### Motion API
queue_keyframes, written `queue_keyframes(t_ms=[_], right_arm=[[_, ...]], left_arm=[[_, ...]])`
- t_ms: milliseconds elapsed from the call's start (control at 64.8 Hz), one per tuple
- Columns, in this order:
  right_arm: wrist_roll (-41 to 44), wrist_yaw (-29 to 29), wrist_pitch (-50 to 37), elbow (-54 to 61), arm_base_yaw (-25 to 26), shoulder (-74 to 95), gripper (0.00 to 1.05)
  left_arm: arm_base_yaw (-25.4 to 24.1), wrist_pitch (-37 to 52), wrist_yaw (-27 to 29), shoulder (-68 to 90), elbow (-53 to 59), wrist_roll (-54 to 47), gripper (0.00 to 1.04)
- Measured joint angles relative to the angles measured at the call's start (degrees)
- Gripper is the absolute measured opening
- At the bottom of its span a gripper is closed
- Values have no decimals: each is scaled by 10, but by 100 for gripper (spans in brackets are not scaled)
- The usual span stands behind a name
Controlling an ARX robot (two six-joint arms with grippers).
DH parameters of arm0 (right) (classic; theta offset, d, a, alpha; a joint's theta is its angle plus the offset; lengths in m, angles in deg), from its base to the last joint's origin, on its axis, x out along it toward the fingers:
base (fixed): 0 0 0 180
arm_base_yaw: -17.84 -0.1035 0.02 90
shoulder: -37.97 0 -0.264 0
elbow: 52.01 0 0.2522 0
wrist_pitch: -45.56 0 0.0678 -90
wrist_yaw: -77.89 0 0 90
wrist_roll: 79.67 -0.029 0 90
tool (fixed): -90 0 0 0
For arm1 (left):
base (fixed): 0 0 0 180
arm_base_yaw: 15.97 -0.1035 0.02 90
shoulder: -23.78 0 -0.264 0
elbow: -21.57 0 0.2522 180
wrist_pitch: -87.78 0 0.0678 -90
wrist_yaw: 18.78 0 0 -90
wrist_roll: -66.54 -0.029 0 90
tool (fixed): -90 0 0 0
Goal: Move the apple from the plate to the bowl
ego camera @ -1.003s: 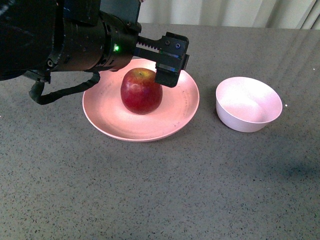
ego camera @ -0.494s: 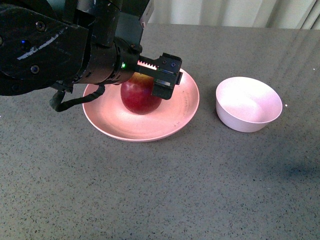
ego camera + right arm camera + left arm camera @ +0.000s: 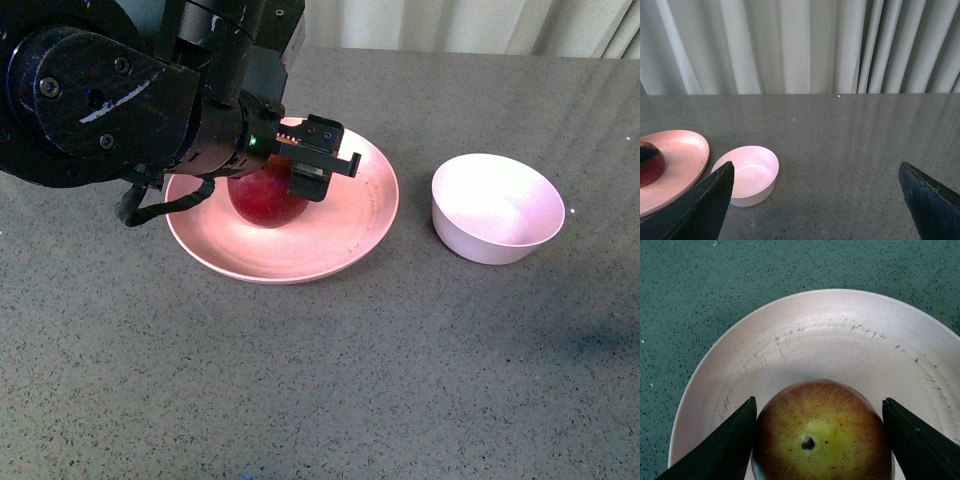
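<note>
Two vessels sit past the bare grey worktop [image 3: 300,400] nearest the robot: the pink plate [image 3: 350,235] on the left and the pale bowl [image 3: 497,207] to its right, near each other but not touching. The apple [image 3: 820,435] rests stem-up on the plate, a little left of its middle in the front view.

Your left end effector [image 3: 818,400] sits low over the apple with one dark finger on each flank, roughly at the widest part. In the left wrist view both fingers [image 3: 730,440] look flush with the skin. You cannot tell whether they are pressing or merely alongside.

Your right end effector [image 3: 816,165] is spread wide and pinches nothing. It hangs over the worktop beyond the bowl, out of the front view. Farthest back hangs a pale curtain [image 3: 790,45].

Watch the grasp first. The apple is round and smooth, so if the fingers close above or below its widest line, it will likely squirt out and roll off the plate. If the fingertips touch the plate floor, lifting could drag or tip the plate.

The bowl looks about one and a half times as wide as the apple. Releasing off-centre or from too high could hit the rim, tip the light bowl or send the apple across the worktop.
</note>
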Motion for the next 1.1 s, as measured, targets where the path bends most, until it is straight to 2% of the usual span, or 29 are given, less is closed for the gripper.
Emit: queue_keyframes(t_ms=[617, 1096], right_arm=[[0, 0, 0, 0, 0, 0, 96], [0, 0, 0, 0, 0, 0, 96]], left_arm=[[10, -20, -18, -33, 1, 19, 63], [115, -51, -31, -55, -97, 57, 63]])
